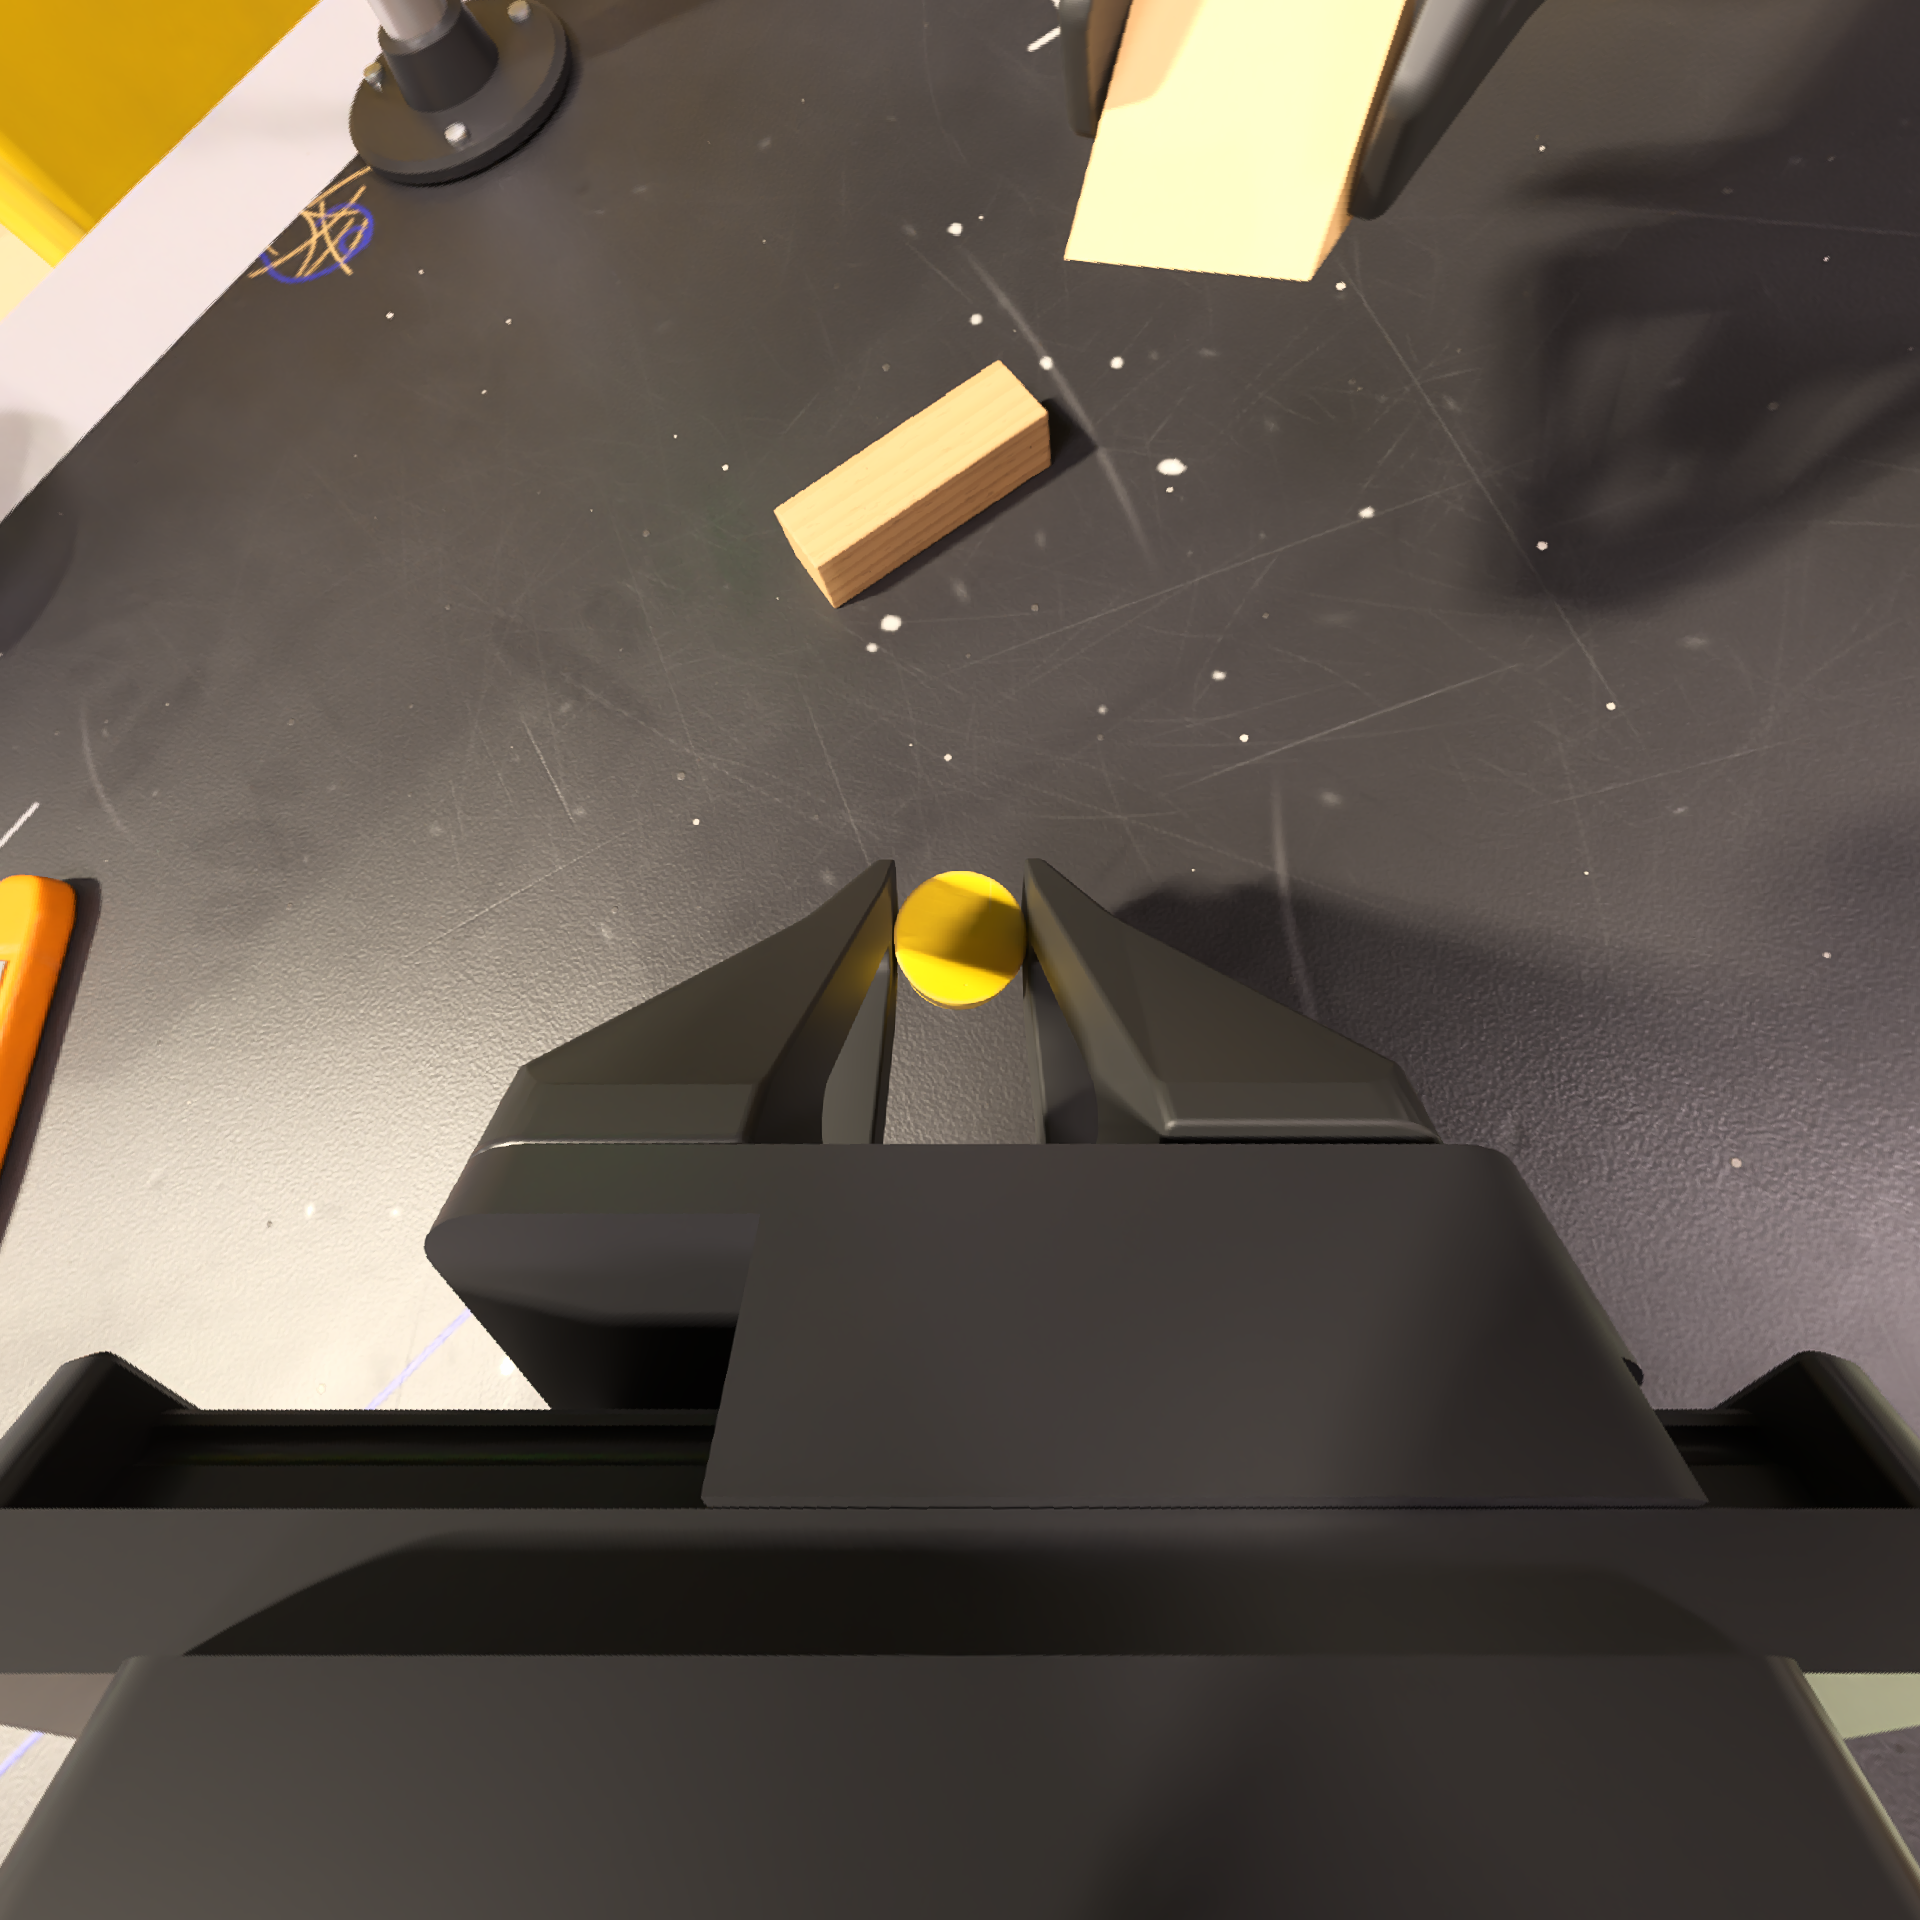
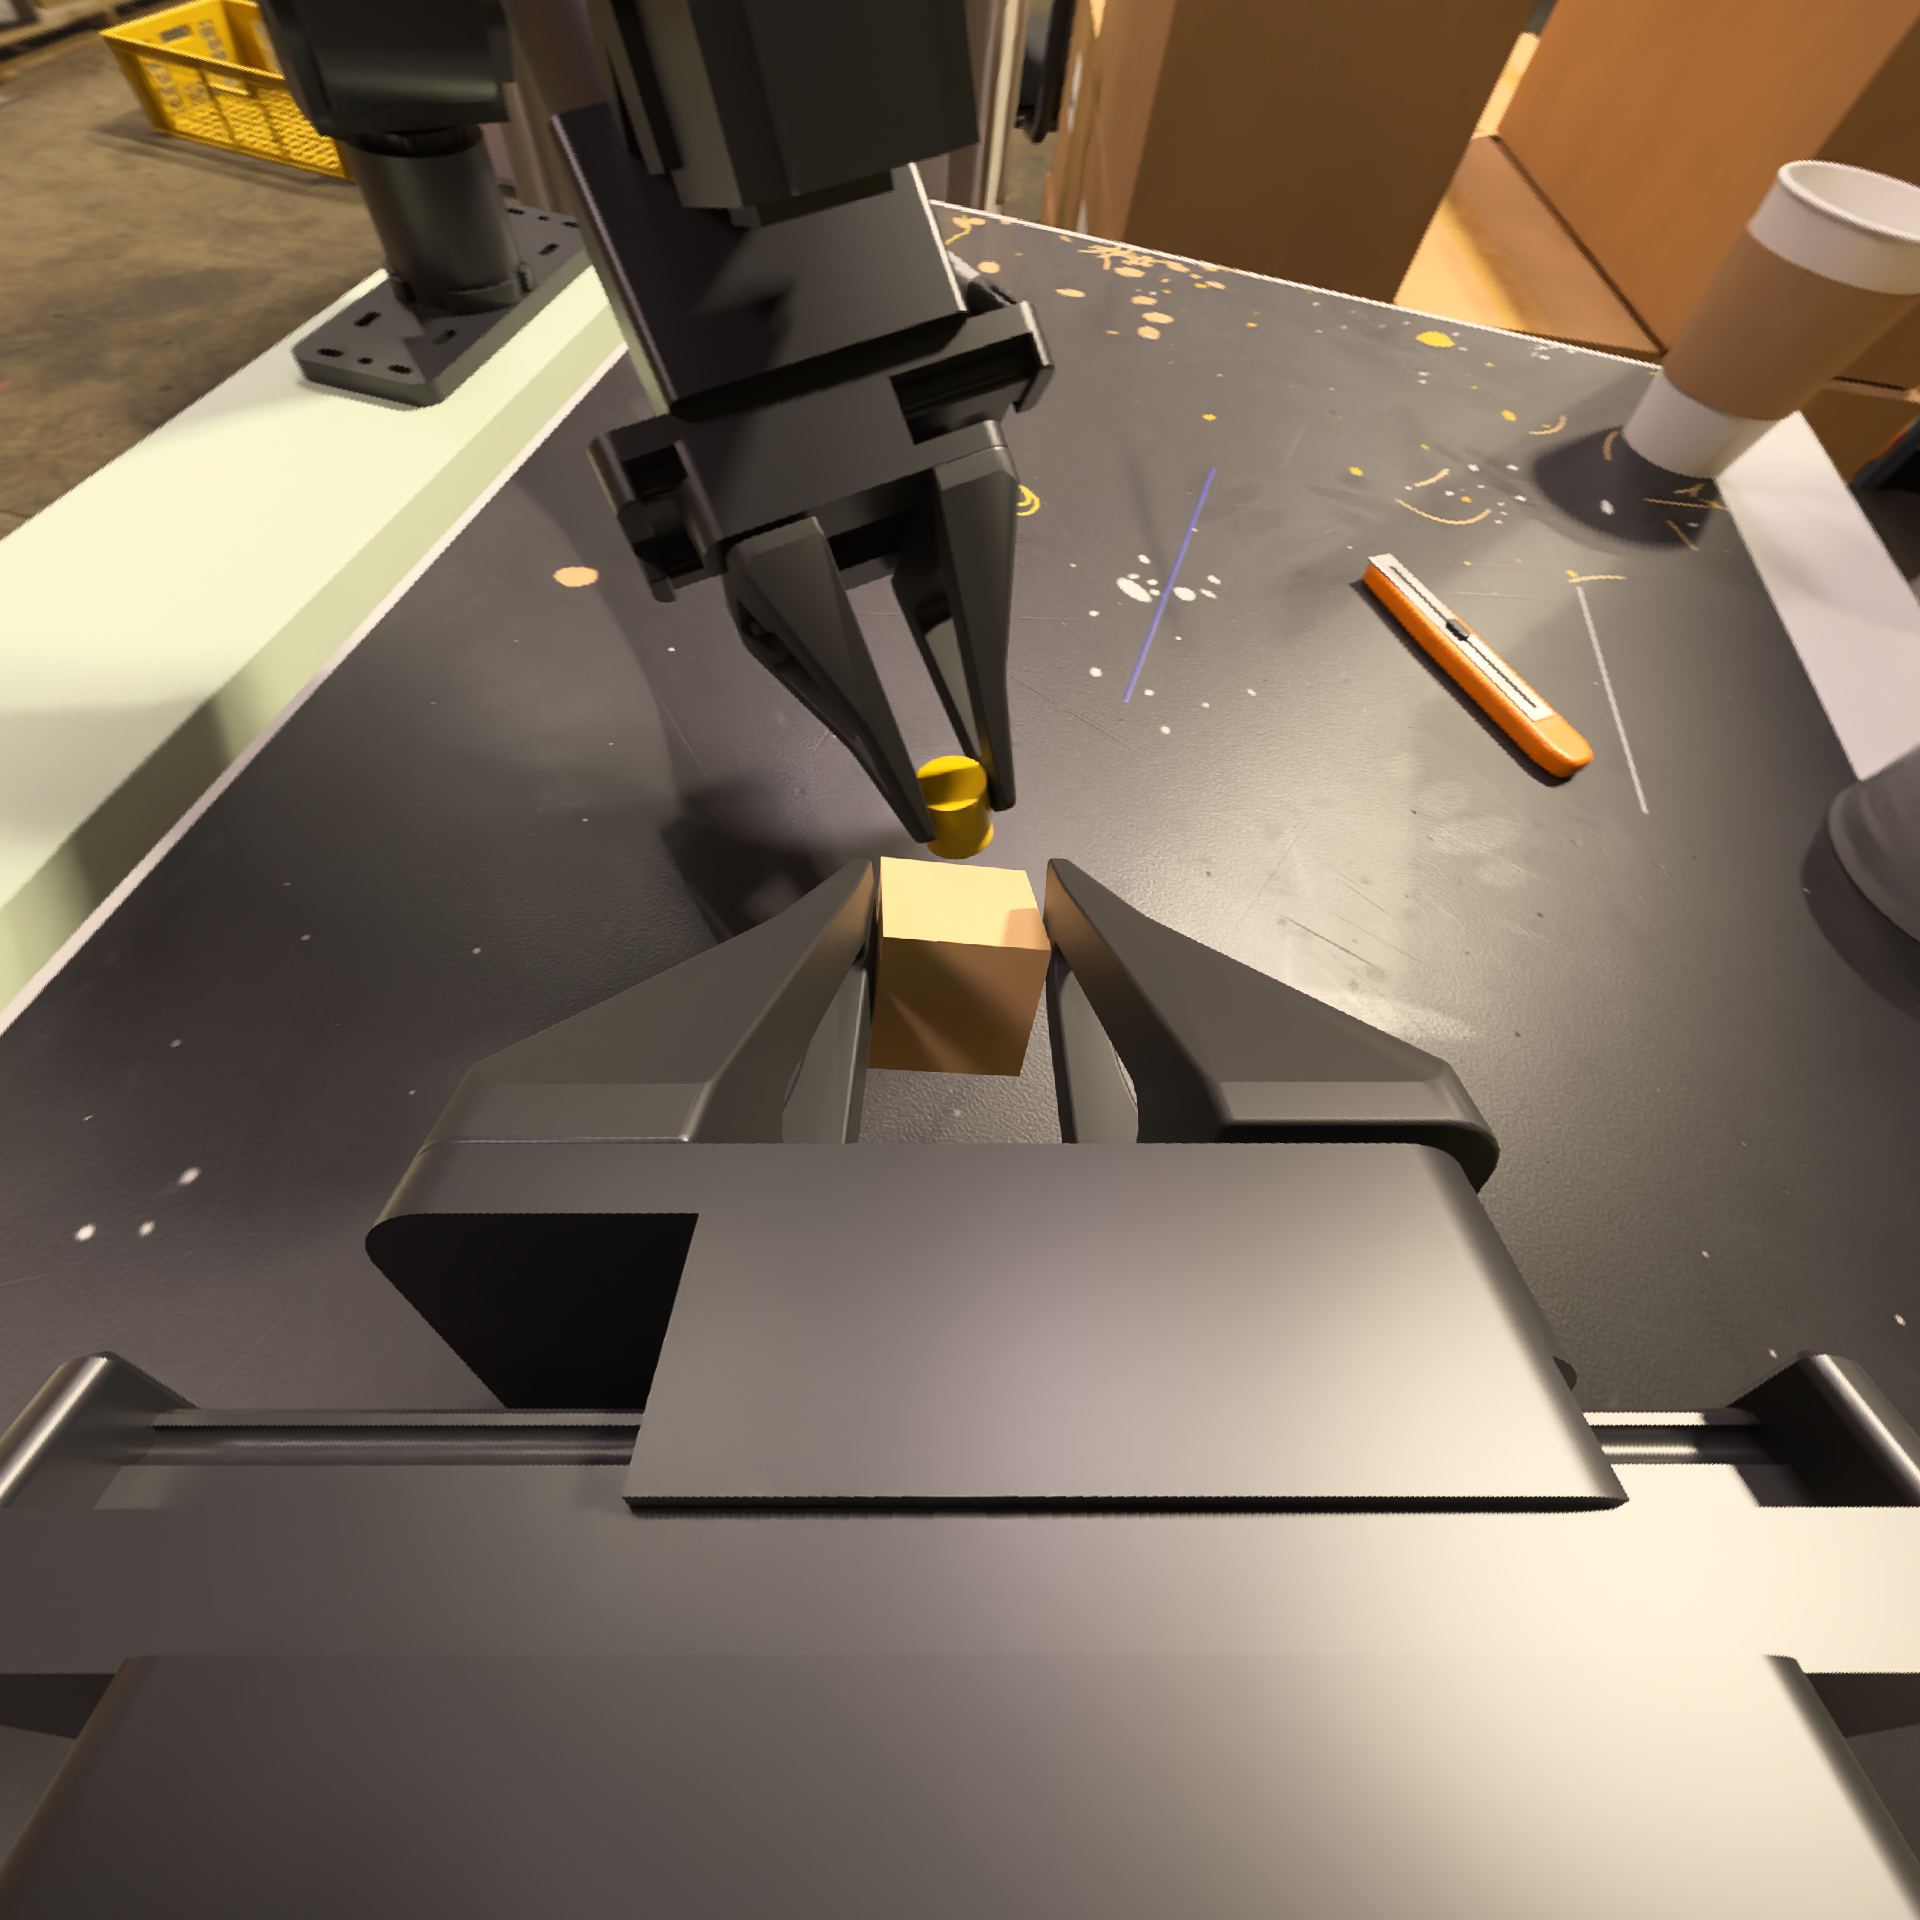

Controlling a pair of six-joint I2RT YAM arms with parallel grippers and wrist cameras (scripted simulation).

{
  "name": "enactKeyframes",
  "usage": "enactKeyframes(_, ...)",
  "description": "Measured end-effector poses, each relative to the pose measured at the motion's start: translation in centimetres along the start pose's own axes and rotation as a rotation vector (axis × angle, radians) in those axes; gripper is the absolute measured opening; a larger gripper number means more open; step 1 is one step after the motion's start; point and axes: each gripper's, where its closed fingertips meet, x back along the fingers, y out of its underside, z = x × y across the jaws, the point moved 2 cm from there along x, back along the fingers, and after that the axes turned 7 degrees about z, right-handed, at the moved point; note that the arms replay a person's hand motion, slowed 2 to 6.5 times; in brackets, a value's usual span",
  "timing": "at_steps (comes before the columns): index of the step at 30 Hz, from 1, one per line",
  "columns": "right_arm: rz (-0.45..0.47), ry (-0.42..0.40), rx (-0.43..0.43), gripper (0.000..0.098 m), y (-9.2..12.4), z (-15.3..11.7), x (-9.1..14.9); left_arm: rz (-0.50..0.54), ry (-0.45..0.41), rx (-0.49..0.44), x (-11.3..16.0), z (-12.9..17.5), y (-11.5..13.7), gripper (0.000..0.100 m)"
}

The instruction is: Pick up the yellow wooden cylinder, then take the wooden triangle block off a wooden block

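My left gripper (image 1: 959, 904) is shut on the yellow wooden cylinder (image 1: 958, 938) and holds it above the dark table; the cylinder also shows in the right wrist view (image 2: 954, 802), between the left gripper's fingers (image 2: 883, 727). My right gripper (image 2: 961, 883) is shut on the pale wooden triangle block (image 2: 958, 961), held off the table. In the left wrist view the triangle block (image 1: 1226, 145) shows at the top between the right gripper's fingers (image 1: 1397, 125). A rectangular wooden block (image 1: 914, 483) lies flat and bare on the table below and to the left of it.
An orange utility knife (image 2: 1475, 665) lies at the right, and shows at the left edge of the left wrist view (image 1: 26, 997). A paper cup (image 2: 1766, 322) stands at the far right corner. An arm's base (image 2: 436, 270) stands on the pale strip, a post base (image 1: 457, 83) at the table edge.
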Motion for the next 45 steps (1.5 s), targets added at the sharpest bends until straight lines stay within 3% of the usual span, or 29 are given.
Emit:
enactKeyframes(6,-0.047,-0.072,-0.013,0.0274,-0.1,0.0,-0.4,0.007,-0.008,0.001,0.1,-0.4,0.2,0.020)
enactKeyframes(11,-0.078,-0.085,-0.013,0.0274,0.6,0.1,-0.9,0.006,-0.015,-0.004,0.2,-0.8,0.5,0.020)
enactKeyframes(17,0.016,-0.065,-0.014,0.0274,1.1,0.0,-1.2,0.017,-0.018,-0.006,0.3,-1.2,0.8,0.020)
enactKeyframes(21,0.006,-0.024,-0.003,0.0274,2.2,0.3,-1.2,0.027,-0.012,0.001,0.4,-1.4,0.8,0.020)
enactKeyframes(28,0.028,-0.034,0.027,0.0274,0.6,-0.3,-0.9,0.022,-0.015,0.006,0.4,-1.6,1.0,0.020)
enactKeyframes(45,-0.072,-0.134,-0.041,0.0274,2.8,-0.1,-1.9,0.001,0.007,-0.006,0.4,-1.4,1.5,0.020)
